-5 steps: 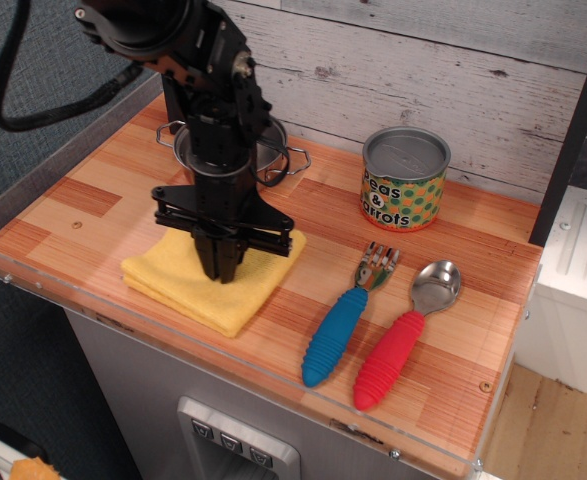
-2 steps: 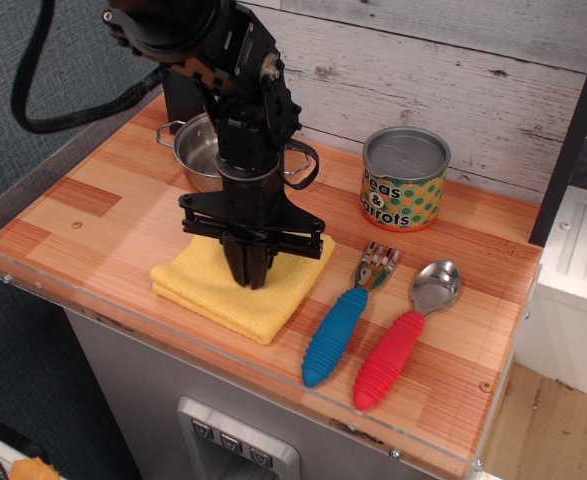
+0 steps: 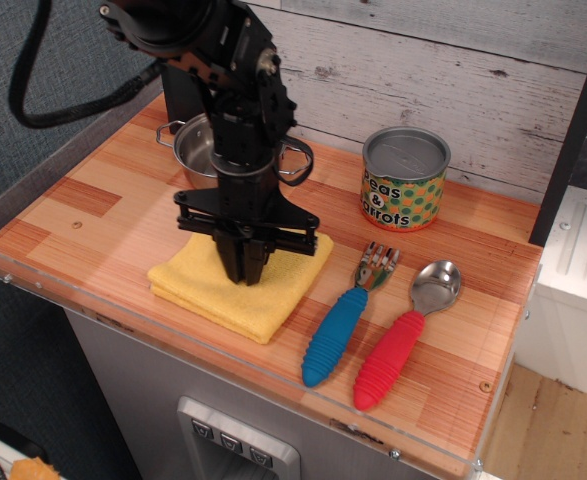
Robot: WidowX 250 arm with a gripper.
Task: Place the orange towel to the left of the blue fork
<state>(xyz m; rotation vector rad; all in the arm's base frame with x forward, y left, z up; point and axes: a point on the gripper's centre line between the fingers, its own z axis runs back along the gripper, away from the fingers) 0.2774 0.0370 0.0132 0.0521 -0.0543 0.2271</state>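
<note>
Bench (image 3: 93, 215): wood-grain top with a clear raised lip; carries everything below.
Arm: black, comes down from upper left, stands upright over the cloth.
Orange towel (image 3: 208, 295): folded square, lies flat near the front edge, just left of the blue fork — a narrow strip of bare wood between its right corner and the handle.
Steel pot (image 3: 195, 148): behind the towel, partly hidden by the arm.
Can (image 3: 404, 180): back right, lid on, well apart from the towel.
Blue fork (image 3: 345, 318): lies angled, tines toward the back, red spoon (image 3: 398, 345) just beside it on the right.
Hand (image 3: 245, 268): tips pointed down at the towel's middle, fingers drawn close together; whether a pinch of cloth is between them — cannot tell, tips merge with the fabric.
Progress: placement looks essentially met; towel sits where asked.
Left to do: judged only letting go (if gripped) and lifting clear without dragging the cloth.
Writing: can label reads "Peas & Carrots", partly curved out of sight; no other text legible.
</note>
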